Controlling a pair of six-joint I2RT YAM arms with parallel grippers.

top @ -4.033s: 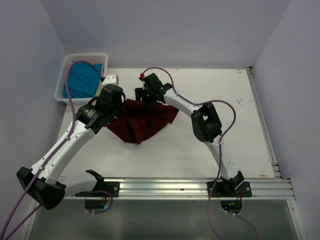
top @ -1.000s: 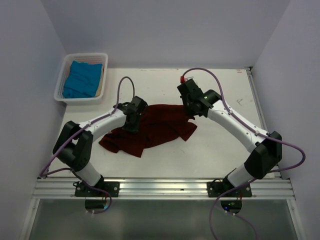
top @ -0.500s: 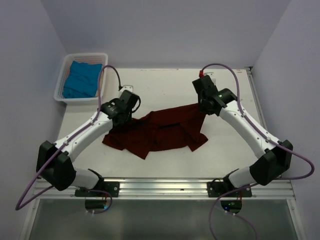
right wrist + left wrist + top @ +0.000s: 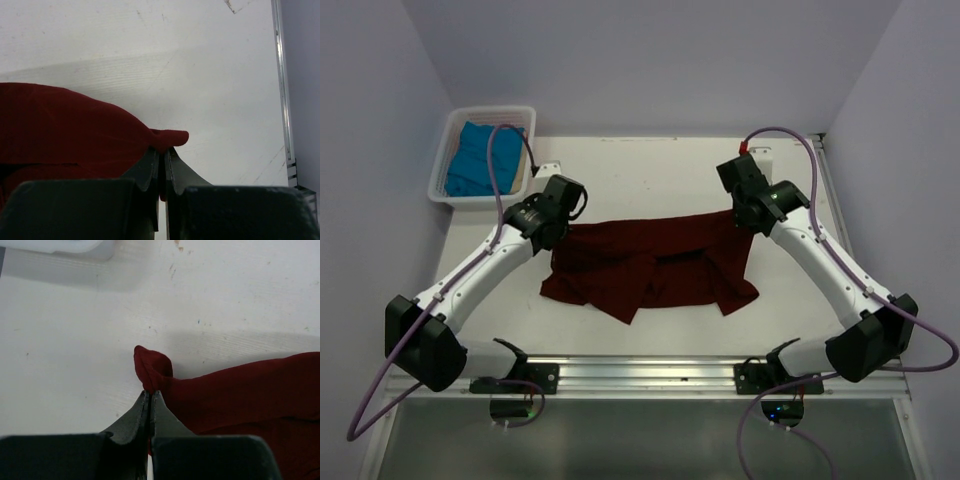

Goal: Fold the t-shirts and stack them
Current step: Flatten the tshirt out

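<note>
Pinched at far corners by left claw (image 4: 150, 392) and right claw (image 4: 161, 150), maroon shirt (image 4: 650, 265) stretched wide over worktop (image 4: 650, 175); teal shirt (image 4: 480, 160) in basket (image 4: 485, 110), far left.

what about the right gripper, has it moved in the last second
Yes. The right gripper has swung right, toward the rail at the right edge, stretching the maroon t-shirt.

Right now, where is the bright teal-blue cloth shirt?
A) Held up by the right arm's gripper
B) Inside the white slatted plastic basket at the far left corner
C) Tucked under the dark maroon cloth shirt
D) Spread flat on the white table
B: the bright teal-blue cloth shirt lies bunched inside the white slatted plastic basket, while the left gripper and right gripper pinch only the dark maroon cloth shirt.
</note>
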